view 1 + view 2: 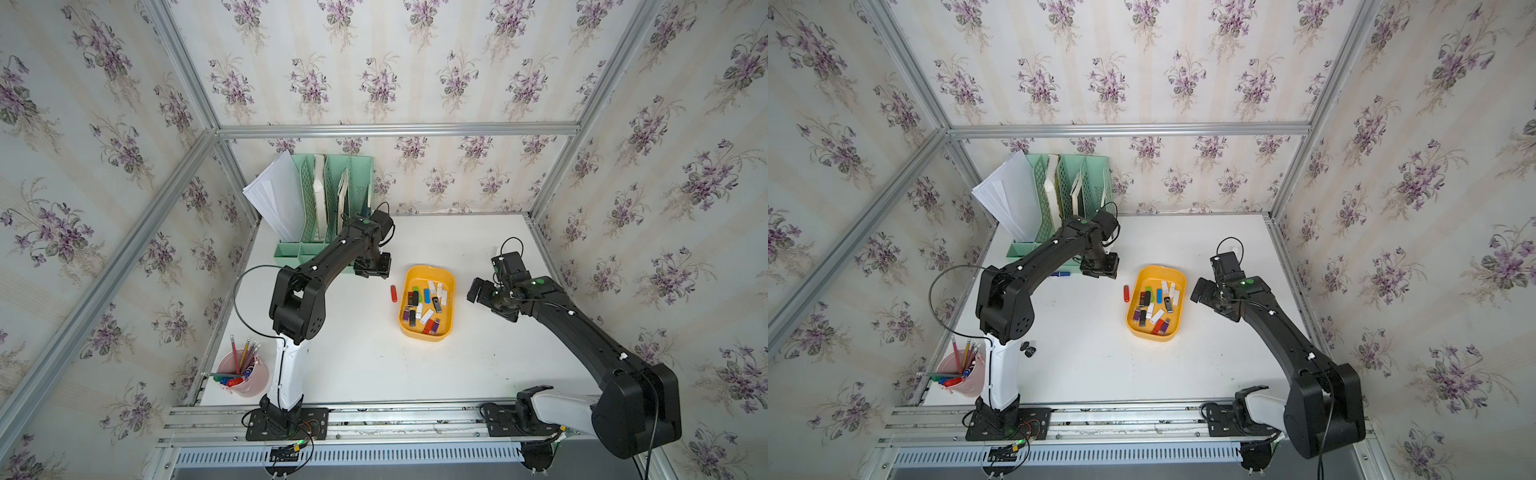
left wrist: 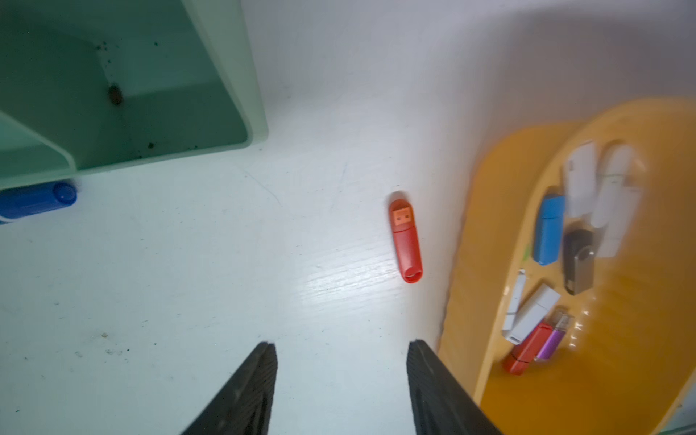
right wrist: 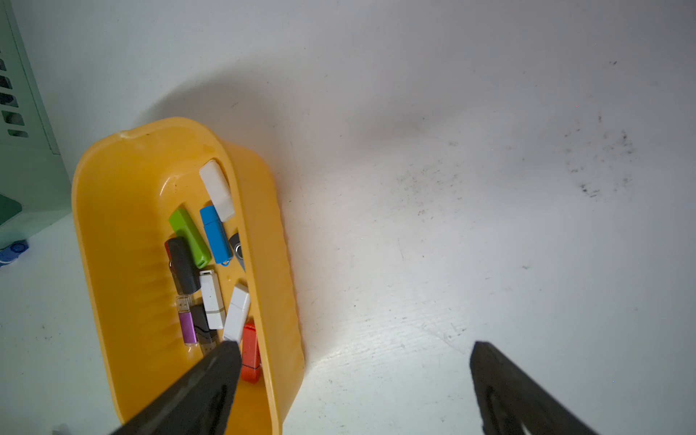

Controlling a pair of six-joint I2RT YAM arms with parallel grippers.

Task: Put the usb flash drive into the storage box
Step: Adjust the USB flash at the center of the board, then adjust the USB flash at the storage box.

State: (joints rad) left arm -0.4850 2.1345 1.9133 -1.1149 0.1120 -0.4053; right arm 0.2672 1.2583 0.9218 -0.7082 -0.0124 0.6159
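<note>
While the red usb flash drive [image 2: 406, 241] lies on the white worktop [image 2: 188, 282] just outside the yellow storage box [image 2: 489, 211], you have the left fingers [image 2: 248, 391] parted and empty nearby, and the right fingers [image 3: 203, 388] spread wide, holding nothing, beside the box's other long side.

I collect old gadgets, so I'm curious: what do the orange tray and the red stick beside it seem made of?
The storage box looks like moulded plastic, yellow-orange and glossy: rounded corners, soft highlights on its wall. The red usb flash drive looks like smooth plastic too, with a faint sheen; its plug end looks orange but is probably metal.
</note>
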